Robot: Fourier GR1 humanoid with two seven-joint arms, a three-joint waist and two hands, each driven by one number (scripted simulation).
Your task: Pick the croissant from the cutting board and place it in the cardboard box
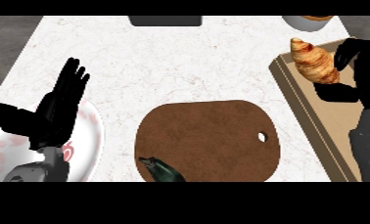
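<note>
croissant (315, 61) in right hand (345, 74), above cardboard box (318, 115)

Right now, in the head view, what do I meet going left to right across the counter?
Left robot hand, open over the plate → dark vegetable → cutting board → cardboard box, with the croissant held above it in the right robot hand.
</note>
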